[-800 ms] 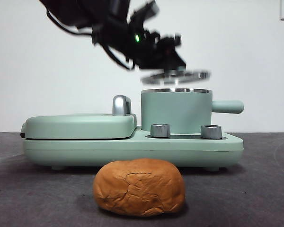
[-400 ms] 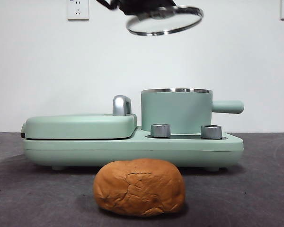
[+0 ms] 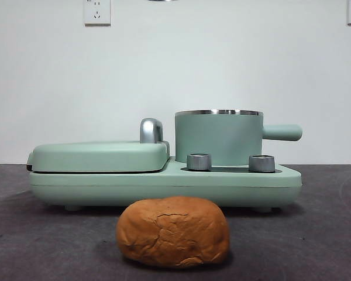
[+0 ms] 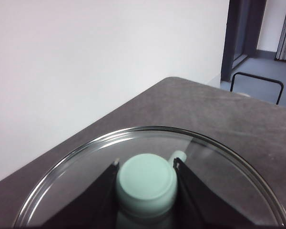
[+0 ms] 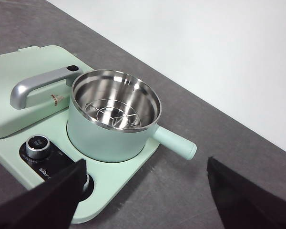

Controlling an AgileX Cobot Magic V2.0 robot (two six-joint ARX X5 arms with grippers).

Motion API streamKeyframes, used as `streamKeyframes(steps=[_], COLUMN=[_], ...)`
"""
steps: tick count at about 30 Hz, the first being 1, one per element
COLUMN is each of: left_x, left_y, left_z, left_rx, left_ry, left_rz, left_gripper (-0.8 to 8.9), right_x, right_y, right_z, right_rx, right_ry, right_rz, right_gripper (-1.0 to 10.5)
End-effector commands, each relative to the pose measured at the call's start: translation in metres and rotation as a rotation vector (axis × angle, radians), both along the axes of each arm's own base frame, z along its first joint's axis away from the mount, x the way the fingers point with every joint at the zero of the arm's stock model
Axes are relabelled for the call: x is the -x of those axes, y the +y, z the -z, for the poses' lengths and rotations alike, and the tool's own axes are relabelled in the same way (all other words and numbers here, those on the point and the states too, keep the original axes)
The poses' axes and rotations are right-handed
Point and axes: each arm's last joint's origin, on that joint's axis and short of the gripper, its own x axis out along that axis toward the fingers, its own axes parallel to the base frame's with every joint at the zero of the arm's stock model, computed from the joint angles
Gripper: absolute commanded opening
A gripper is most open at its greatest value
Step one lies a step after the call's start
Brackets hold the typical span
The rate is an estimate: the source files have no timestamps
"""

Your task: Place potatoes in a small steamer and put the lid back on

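The potato (image 3: 172,231), an orange-brown cracked lump, lies on the dark table in front of the cooker. The small steamer (image 3: 218,137) (image 5: 113,119) stands uncovered on the cooker's right side, side handle (image 5: 174,142) pointing right; inside it only a steel rack shows. My left gripper (image 4: 147,164) is shut on the mint-green knob (image 4: 147,180) of the glass lid (image 4: 238,160), held high above the table and almost wholly above the front view. Off to the cooker's front right my right gripper (image 5: 147,164) hangs open, nothing between its jaws.
The steamer sits on a mint-green cooker base (image 3: 164,184) with two steel dials (image 3: 198,161) (image 3: 261,163). A flat griddle cover (image 3: 99,155) with a chrome handle (image 3: 151,130) fills its left half. A white wall stands behind the table.
The left arm has carried the lid from just over the steamer upward and out of the front view's top edge. Potato and steamer have not moved.
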Motion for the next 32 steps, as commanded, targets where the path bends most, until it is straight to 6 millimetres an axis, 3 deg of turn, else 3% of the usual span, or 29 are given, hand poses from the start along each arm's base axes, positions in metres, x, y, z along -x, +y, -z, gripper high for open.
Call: streamKeyframes(steps=[1,10,15,22,32], left_x=[0.017,0.074,0.094,0.102,0.101], left_y=[0.012,0.056,0.071,0.079,0.081], left_z=[-0.006,0.026,0.035,0.034,0.034], left_rx=[0.002,0.047,0.045,0.020,0.017], left_ry=[-0.036,0.033,0.074,0.059,0.053], left_rz=[-0.046,-0.124,-0.148,-0.199,-0.210], left_gripper=[0.18,0.18,0.18,0.17,0.17], right_x=[0.001,0.005,0.004,-0.004,-0.016], right_y=[0.001,0.014,0.027,0.068,0.137], right_z=[-0.004,0.001,0.007,0.022,0.054], right_rx=[-0.019,-0.007,0.013,0.084,0.214], right_ry=[-0.005,0.045,0.107,0.308,0.440], right_rz=[-0.010,-0.114,-0.211,-0.421,-0.639], right_gripper=[4.0,4.0,4.0,4.0,4.0])
